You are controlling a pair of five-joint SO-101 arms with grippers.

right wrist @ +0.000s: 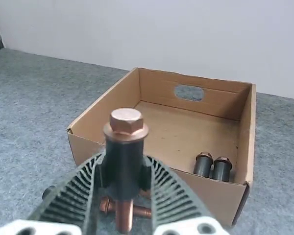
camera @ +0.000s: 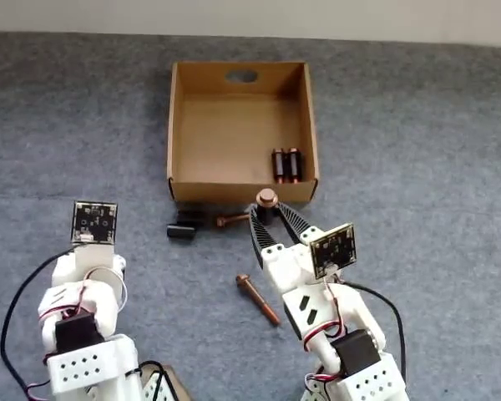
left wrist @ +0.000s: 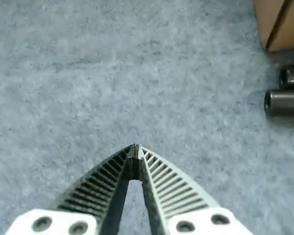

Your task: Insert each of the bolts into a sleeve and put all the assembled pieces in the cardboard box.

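**Third piece held at the box wall**

The right pincer [camera: 268,219] is clamped on an assembled piece [right wrist: 123,152], bolt head up, likely so it clears the wall of the cardboard box [camera: 242,190] just ahead. Two finished pieces [camera: 286,164] lie inside, beyond the pincer. One bolt [camera: 231,220] lies just beside its tips, another [camera: 258,299] back beside its arm. The left pincer [left wrist: 134,152] is pressed together and empty, with two sleeves [left wrist: 285,102] to its right on the carpet.

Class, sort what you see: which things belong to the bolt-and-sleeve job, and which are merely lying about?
Job: box, two assembled pieces inside, piece in right end effector, loose bolt, bolt by box, two sleeves.
Lying about: carpet, wall.
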